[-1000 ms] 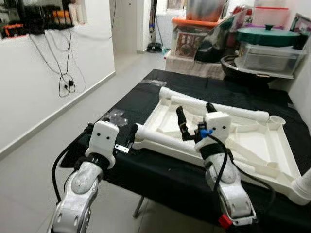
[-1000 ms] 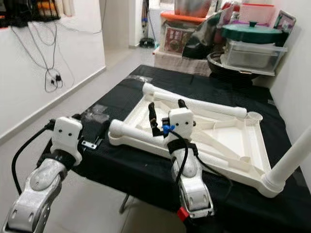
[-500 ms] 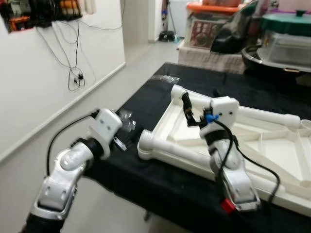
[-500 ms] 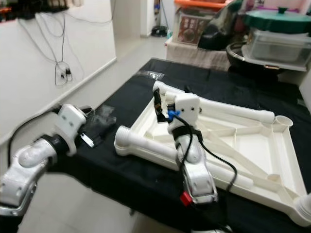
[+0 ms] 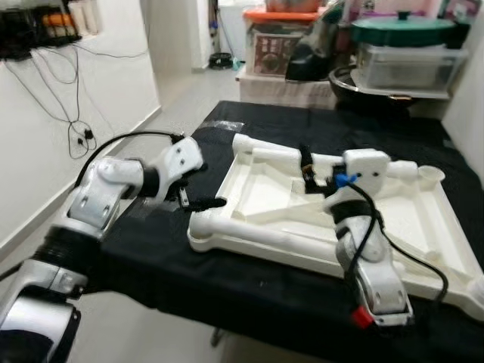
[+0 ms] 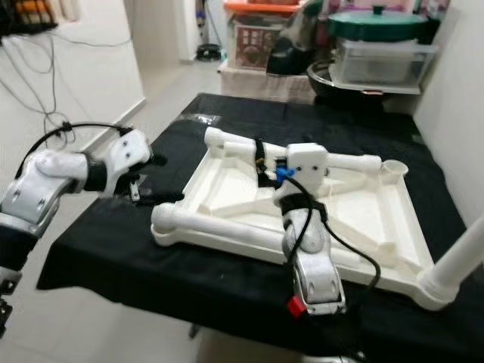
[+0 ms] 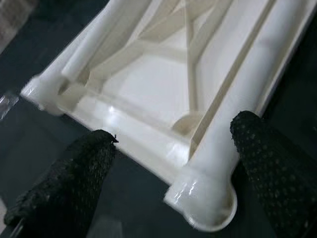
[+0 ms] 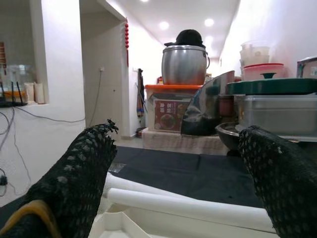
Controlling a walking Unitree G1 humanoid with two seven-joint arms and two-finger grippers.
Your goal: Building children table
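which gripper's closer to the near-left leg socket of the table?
Left. The left gripper hovers open right beside the socket, fingers straddling that corner. The right gripper is open above the table's far rail.

Silver jointed arms, white boxy wrist housings, black textured fingers (image 7: 74, 178), looping black cables, blue clip, red tab at 6 o'clock

No text can be read anywhere. The clear storage box (image 8: 171, 115) under the orange lid carries a red printed label. Its characters are too small to make out.
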